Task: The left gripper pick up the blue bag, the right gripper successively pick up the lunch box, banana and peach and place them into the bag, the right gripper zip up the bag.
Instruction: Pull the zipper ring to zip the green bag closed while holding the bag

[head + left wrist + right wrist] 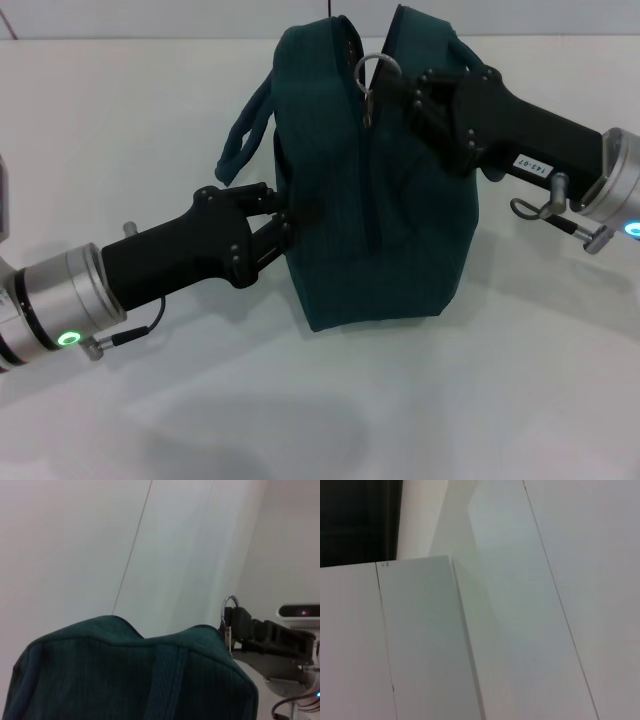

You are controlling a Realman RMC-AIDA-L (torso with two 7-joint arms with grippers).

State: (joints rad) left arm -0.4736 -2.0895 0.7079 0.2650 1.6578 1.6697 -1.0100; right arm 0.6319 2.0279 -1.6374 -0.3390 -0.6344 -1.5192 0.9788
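Blue bag (390, 200) upright on white table (300, 400), left pincer (283, 218) closing on bag's left side, right pincer (408, 95) pinching ring zip pull (377, 68) at top, zip partly open

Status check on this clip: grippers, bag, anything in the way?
Left gripper closing on the blue bag at its side. Right gripper at the ring zip pull on top, grip unclear. Bag upright on the white table. Lunch box, banana, peach not visible. No obstruction.
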